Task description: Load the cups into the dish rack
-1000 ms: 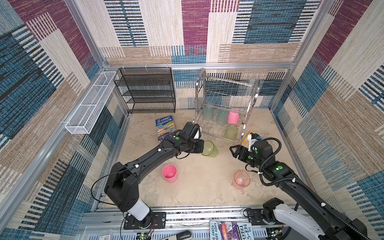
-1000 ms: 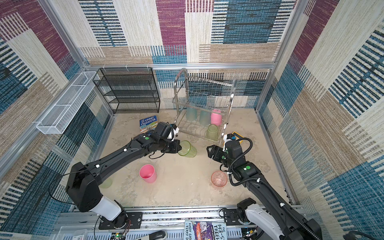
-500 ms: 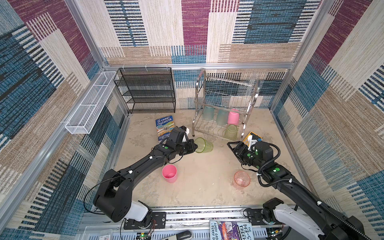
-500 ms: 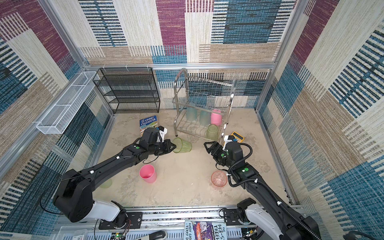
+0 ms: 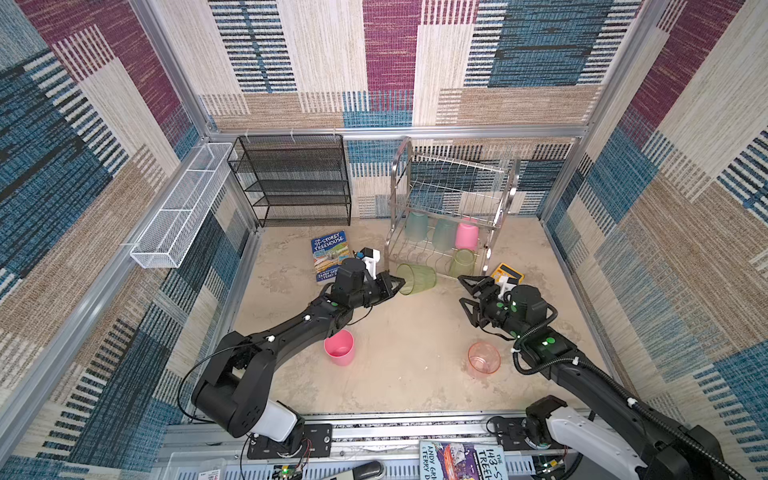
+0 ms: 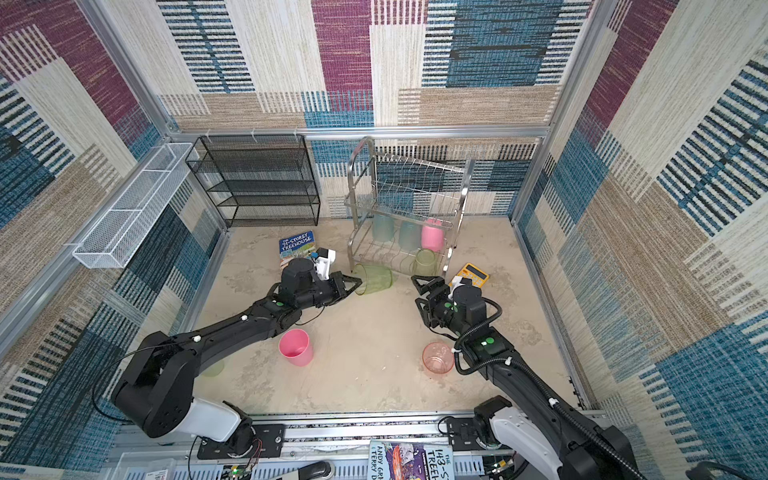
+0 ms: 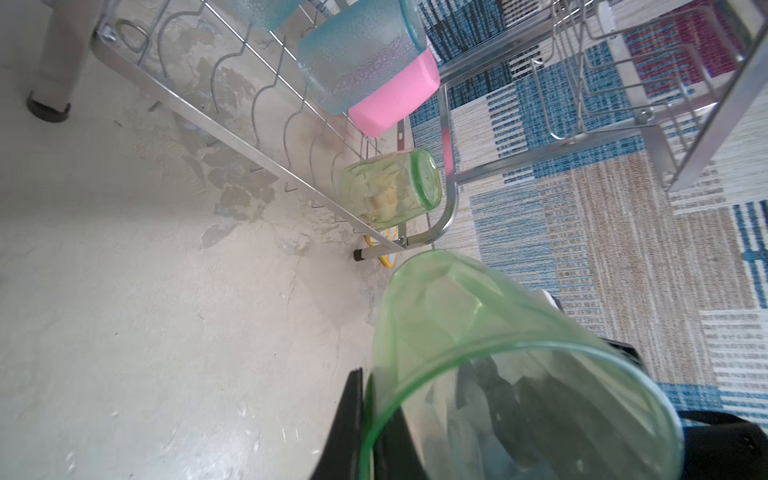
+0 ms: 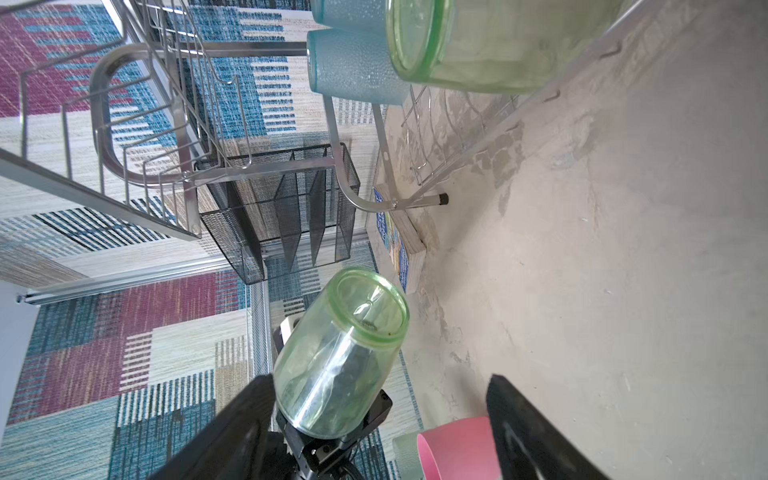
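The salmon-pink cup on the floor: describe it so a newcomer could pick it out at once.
Find the steel dish rack against the back wall, then come straight forward across the floor toward the robot's base. The salmon-pink cup stands there upright, mouth up, beside the right arm. Unlike the opaque pink cup to its left, it is see-through.

Left tool [image 5: 398, 286] pinching sideways yellow-green cup [image 5: 417, 279] before dish rack [image 5: 506, 195], right tool [image 5: 462, 291] spread wide nearby
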You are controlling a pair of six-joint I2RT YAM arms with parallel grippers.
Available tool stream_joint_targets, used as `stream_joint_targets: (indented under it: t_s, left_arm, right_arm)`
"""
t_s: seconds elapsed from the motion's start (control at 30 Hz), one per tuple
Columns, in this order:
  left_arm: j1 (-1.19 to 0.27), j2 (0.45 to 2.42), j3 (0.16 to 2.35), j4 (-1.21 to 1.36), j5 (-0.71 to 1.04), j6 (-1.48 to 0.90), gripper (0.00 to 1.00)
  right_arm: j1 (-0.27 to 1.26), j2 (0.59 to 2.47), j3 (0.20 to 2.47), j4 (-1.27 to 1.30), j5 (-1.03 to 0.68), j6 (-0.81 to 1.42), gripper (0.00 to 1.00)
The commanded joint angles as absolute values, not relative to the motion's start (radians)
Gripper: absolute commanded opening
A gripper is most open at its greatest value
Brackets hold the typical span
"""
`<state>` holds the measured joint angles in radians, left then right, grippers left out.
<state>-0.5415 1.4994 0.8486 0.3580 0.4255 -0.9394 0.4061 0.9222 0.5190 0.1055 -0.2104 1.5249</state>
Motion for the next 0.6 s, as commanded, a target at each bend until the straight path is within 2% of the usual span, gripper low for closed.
stream_joint_targets:
  t_s: [0.0,0.57]
  left_arm:
    - [-0.543,1.507,0.845,0.505,0.461,-0.984,0.03]
    - [-0.589,1.591,0.832,0.741,0.487,-1.127,0.03]
  right_arm:
    - [0.415,0.935,0.545,0.168,-0.171,1.6,0.83]
    - [0.459,1.108,0.656,0.249,-0.1,1.644,0.88]
